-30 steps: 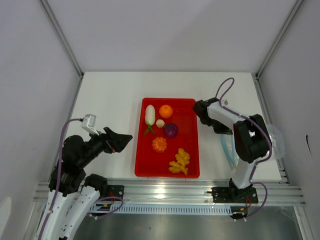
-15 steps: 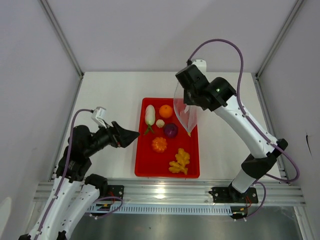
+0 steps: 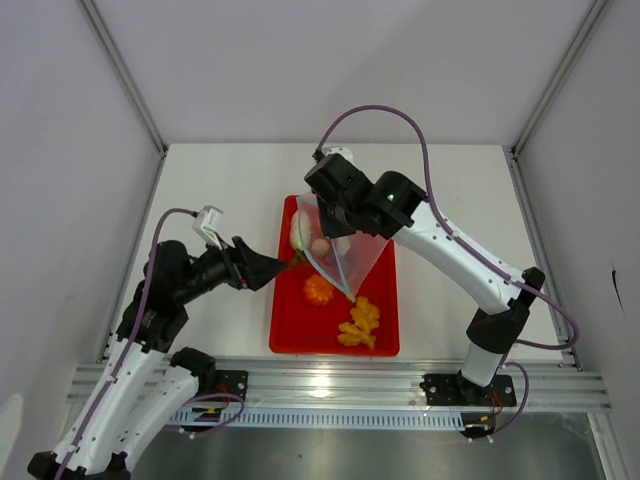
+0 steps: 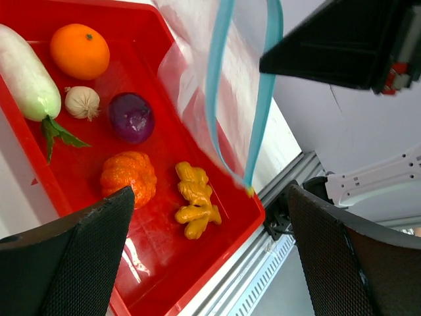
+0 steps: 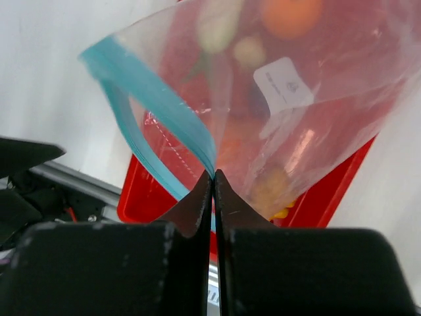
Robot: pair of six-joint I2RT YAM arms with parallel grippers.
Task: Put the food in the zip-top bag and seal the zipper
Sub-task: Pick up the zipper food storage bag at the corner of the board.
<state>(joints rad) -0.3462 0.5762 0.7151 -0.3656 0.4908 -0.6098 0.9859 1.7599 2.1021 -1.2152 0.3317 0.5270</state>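
Top external: zip-top bag [image 3: 352, 255] hung over the red tray [image 3: 285, 325] from right fingers [image 3: 320, 207] pressed together partway along one side of its zipper [image 3: 322, 262], mouth turned toward left fingers [image 3: 268, 270], spread wide and empty, probably for a second grasp. Left wrist: strip parted above the food [image 4: 131, 117], all six pieces in the tray. Right wrist: pinch plain; food behind the film blurred.

Bright, even light — white glare on the red tray [image 4: 161, 266], right wrist view blurred.
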